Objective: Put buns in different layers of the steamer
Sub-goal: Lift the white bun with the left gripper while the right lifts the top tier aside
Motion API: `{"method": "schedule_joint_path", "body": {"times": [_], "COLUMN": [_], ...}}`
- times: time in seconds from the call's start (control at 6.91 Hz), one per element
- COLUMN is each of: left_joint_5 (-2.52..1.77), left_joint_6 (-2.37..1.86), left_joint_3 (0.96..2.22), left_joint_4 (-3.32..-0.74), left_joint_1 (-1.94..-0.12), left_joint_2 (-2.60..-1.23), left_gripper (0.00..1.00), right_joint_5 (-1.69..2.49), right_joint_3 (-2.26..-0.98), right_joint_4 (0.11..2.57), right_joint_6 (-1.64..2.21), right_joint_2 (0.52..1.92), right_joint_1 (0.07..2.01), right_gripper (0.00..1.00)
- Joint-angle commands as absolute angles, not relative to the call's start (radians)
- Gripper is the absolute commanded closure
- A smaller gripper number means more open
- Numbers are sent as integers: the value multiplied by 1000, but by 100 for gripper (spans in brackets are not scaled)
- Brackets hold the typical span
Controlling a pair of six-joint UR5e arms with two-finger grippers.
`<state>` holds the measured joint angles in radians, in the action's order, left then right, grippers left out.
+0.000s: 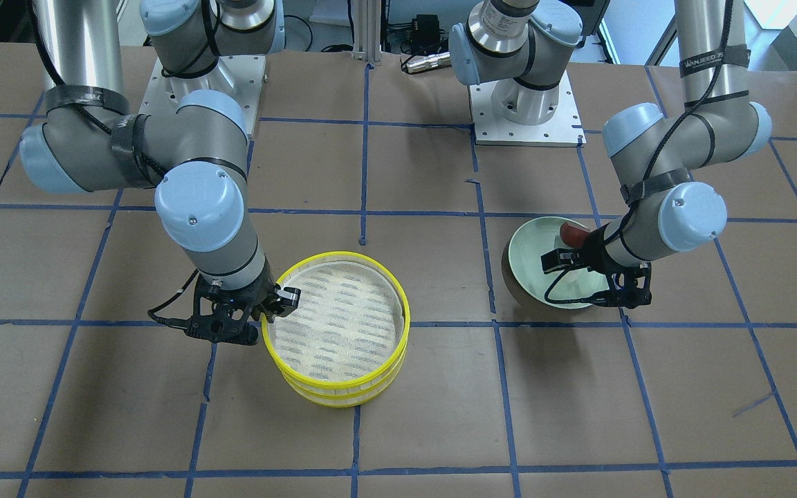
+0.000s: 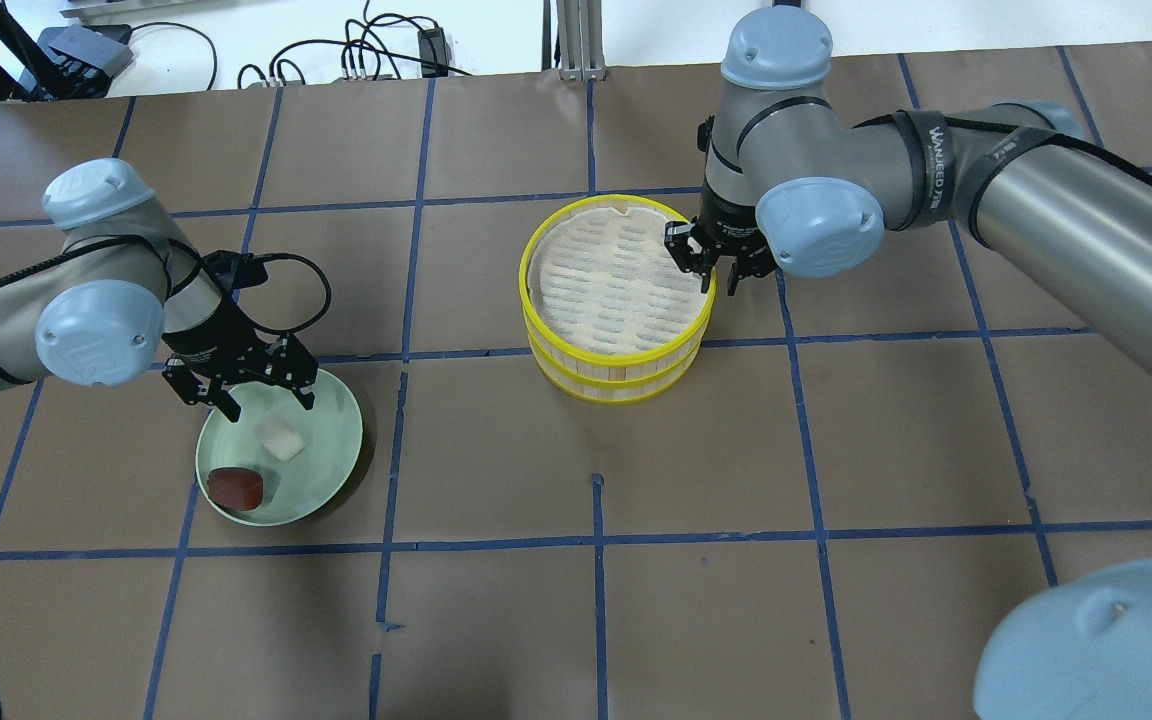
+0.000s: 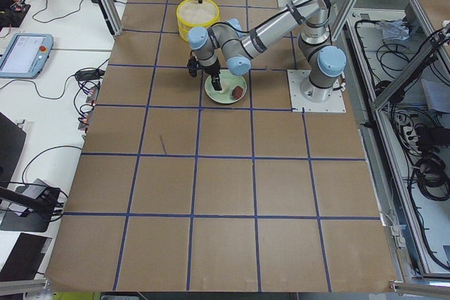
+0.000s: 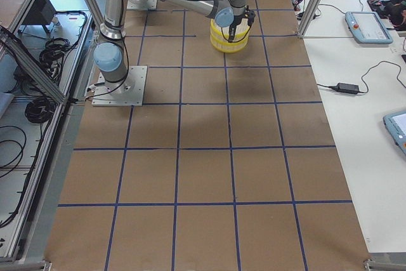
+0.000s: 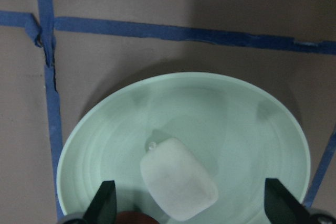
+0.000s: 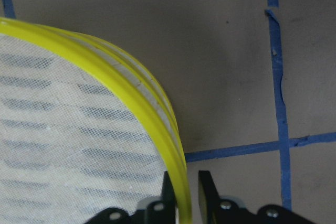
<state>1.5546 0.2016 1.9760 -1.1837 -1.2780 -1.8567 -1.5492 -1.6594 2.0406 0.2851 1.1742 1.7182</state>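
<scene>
On the table [image 2: 836, 450], a pale green plate [image 2: 340, 432], with both buns on it. White bun [image 2: 279, 437] near the plate's middle, lying at a slant. Reddish-brown bun [image 2: 236, 488] just beside it, close to the plate's rim on the robot's side. Only a thin strip of bare plate between the two.

Directly above the plate, the left gripper [image 2: 271, 402]. Points down over the half of the plate away from the robot, jaws spread wide, nothing held. In the left wrist view, brackets the white bun from both sides, with clear space between each fingertip and the bun. Several centimetres above the plate.

Well apart from the plate, off to the robot's right of it, the two steamer layers, stacked. Upper layer [image 2: 606, 280] seated squarely on the lower layer [image 2: 596, 384], yellow rims lined up, pale striped mesh showing on top.

At the side of the stack turned away from the plate, the right gripper [image 2: 711, 268]. Reaches straight down onto the upper layer's rim. Jaws drawn in narrow, one finger inside the yellow rim and one outside, not yet pinching it. In the right wrist view, the rim between the two fingers, with a gap beside the outer one.
</scene>
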Motion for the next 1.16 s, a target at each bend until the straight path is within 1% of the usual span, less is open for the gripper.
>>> {"method": "schedule_joint_path", "body": {"times": [0.0, 0.14, 0.29, 0.43, 0.58, 0.72, 0.87, 1.01], "left_joint_5": [1559, 1557, 1554, 1542, 1539, 1540, 1492, 1404], "left_joint_6": [206, 201, 206, 203, 148, -8, -90, -179], "left_joint_3": [2016, 2004, 1982, 1920, 1857, 1808, 1757, 1728], "left_joint_4": [-1184, -1181, -1122, -1082, -1081, -1075, -1039, -1029], "left_joint_1": [-1278, -1278, -1285, -1333, -1430, -1525, -1595, -1617], "left_joint_2": [-1871, -1868, -1852, -1835, -1812, -1812, -1825, -1830], "left_gripper": [73, 93, 98, 99, 99, 99, 99, 99], "right_joint_5": [-1525, -1523, -1523, -1520, -1531, -1535, -1563, -1598], "right_joint_3": [-1678, -1696, -1692, -1672, -1639, -1609, -1597, -1597], "right_joint_4": [2054, 2054, 2045, 1989, 1949, 1925, 1905, 1911], "right_joint_6": [288, 290, 279, 273, 261, 162, 84, -101], "right_joint_2": [1177, 1196, 1244, 1267, 1285, 1289, 1289, 1284], "right_joint_1": [1721, 1724, 1726, 1721, 1707, 1678, 1596, 1507], "right_gripper": [88, 90, 91, 91, 91, 90, 90, 90]}}
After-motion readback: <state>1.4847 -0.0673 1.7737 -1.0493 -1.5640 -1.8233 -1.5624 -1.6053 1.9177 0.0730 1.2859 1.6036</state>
